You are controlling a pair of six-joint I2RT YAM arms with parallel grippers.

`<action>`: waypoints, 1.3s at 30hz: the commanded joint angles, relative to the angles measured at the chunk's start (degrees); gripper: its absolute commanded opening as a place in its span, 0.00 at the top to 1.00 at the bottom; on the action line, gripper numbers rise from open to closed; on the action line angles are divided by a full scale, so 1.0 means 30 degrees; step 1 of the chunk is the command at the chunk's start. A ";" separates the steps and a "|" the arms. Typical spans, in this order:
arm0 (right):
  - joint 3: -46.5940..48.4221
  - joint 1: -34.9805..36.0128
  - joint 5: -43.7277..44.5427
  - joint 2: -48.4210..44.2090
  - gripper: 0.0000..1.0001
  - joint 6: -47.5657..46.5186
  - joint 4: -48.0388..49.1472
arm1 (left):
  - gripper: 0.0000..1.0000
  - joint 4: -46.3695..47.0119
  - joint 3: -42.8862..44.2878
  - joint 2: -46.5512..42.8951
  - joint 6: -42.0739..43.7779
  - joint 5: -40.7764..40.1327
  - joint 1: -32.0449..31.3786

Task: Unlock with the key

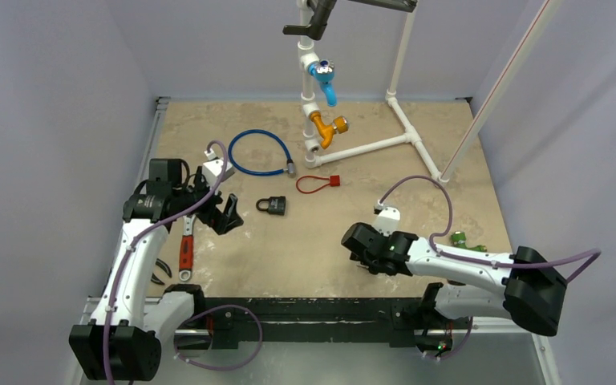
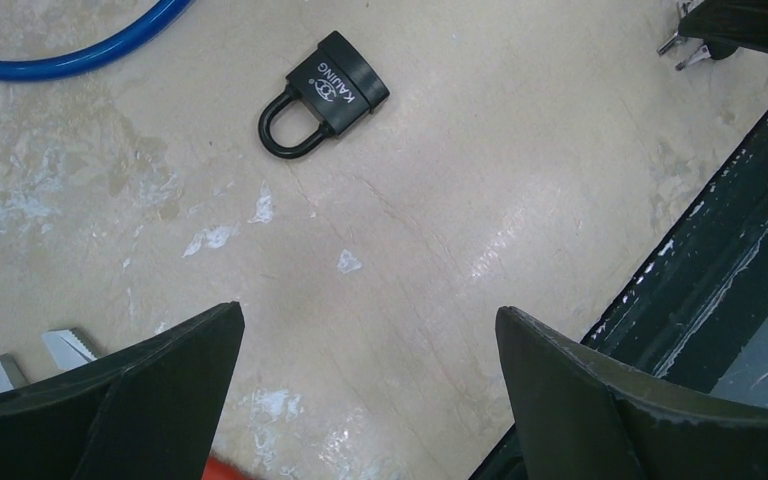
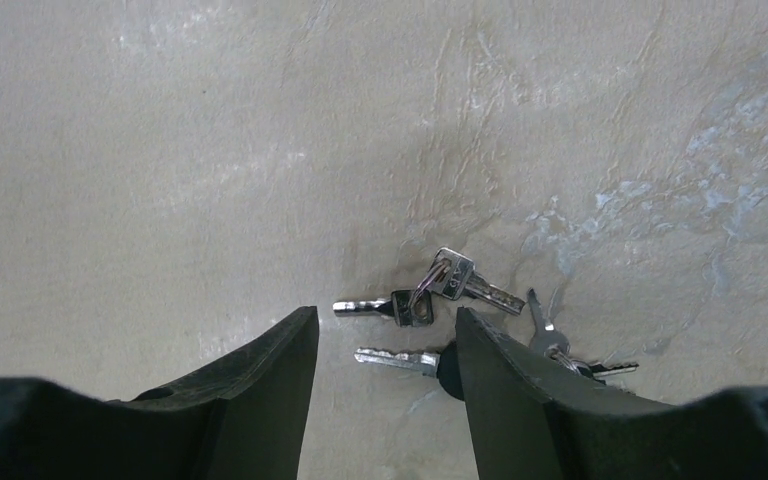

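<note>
A black padlock (image 1: 271,206) with its shackle closed lies flat on the tan table; it also shows in the left wrist view (image 2: 322,95). My left gripper (image 1: 228,216) is open and empty just left of the padlock, above the table (image 2: 368,310). A bunch of small silver keys (image 3: 440,295) lies on the table under my right gripper (image 1: 362,255). That gripper (image 3: 385,312) is half open and closing, held low, with one black-headed key (image 3: 400,358) lying between its fingers, untouched. The keys also show at the edge of the left wrist view (image 2: 690,52).
A blue cable lock (image 1: 258,152) and a red loop tag (image 1: 314,184) lie behind the padlock. A red-handled wrench (image 1: 185,249) lies by the left arm. A white pipe frame (image 1: 385,144) carries blue (image 1: 325,80) and yellow (image 1: 326,128) taps. A green object (image 1: 457,239) sits at the right.
</note>
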 commanded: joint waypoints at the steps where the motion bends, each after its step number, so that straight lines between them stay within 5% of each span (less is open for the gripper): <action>1: -0.0153 -0.0981 -0.0247 0.0067 0.49 -0.0682 0.1156 | 0.02 -0.0068 -0.0229 -0.0273 0.0217 0.0144 -0.0371; 19: -0.0542 -0.1714 -0.1242 0.1512 0.60 -0.0950 0.1607 | 0.02 -0.0285 -0.0252 -0.0688 0.0370 0.0103 -0.0532; 30: -0.0484 -0.1714 -0.1339 0.1553 0.99 -0.0650 0.1693 | 0.13 -0.0540 -0.0098 -0.0672 0.0276 0.0217 -0.0805; 39: 0.1631 -0.1698 -0.2251 -0.0082 1.00 -0.2598 0.2548 | 0.16 -0.0672 0.0549 -0.0862 -0.0885 0.2393 -0.1387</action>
